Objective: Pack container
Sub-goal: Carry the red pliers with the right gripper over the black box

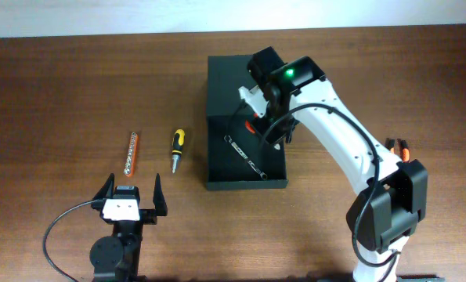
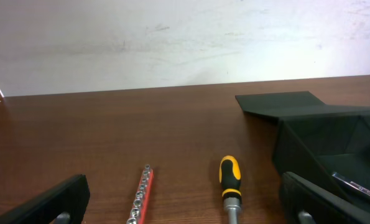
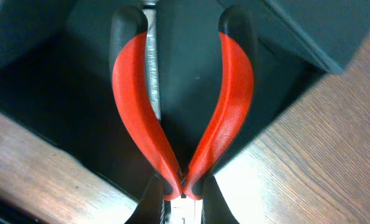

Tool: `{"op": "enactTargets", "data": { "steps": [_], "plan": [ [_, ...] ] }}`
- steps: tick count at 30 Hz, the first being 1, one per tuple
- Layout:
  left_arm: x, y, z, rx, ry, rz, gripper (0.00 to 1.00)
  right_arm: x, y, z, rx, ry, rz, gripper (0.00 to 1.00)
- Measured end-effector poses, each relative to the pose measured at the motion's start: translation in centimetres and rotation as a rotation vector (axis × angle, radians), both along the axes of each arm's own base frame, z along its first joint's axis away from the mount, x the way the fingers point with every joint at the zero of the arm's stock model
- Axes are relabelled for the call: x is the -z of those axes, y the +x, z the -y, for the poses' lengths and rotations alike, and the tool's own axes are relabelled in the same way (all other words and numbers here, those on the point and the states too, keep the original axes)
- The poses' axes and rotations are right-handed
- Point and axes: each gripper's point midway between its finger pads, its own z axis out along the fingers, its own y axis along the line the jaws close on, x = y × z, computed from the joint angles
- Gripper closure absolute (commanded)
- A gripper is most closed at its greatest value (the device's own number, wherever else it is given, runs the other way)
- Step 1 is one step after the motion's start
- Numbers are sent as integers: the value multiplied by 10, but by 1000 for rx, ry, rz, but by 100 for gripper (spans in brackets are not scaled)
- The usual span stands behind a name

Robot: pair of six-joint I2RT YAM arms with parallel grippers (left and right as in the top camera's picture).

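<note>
The dark container [image 1: 225, 86] lies open at the table's middle, its flap lid [image 2: 284, 102] flat behind it. My right gripper [image 1: 258, 117] hangs over the box, shut on red-handled pliers [image 3: 178, 106]. The pliers' handles spread away from the gripper [image 3: 183, 190] above the dark inside of the box. A silver wrench [image 1: 244, 153] lies inside. My left gripper [image 1: 131, 196] stands open near the front left, holding nothing. Ahead of it lie a red socket rail [image 2: 141, 194] and a yellow-and-black screwdriver [image 2: 229, 180], with the container [image 2: 334, 143] to their right.
The socket rail [image 1: 131, 152] and the screwdriver [image 1: 177, 147] lie side by side left of the box. An orange-handled tool [image 1: 397, 145] peeks out beside the right arm. A pale wall runs behind the table's far edge.
</note>
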Motion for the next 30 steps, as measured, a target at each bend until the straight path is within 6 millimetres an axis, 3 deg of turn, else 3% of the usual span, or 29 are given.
{"op": "enactTargets", "data": {
  "steps": [11, 30],
  "plan": [
    [0, 0, 0, 0, 0, 0, 1, 1, 20, -25, -44, 67, 102, 89],
    [0, 0, 0, 0, 0, 0, 1, 82, -7, -17, -41, 59, 3, 89]
  ]
}}
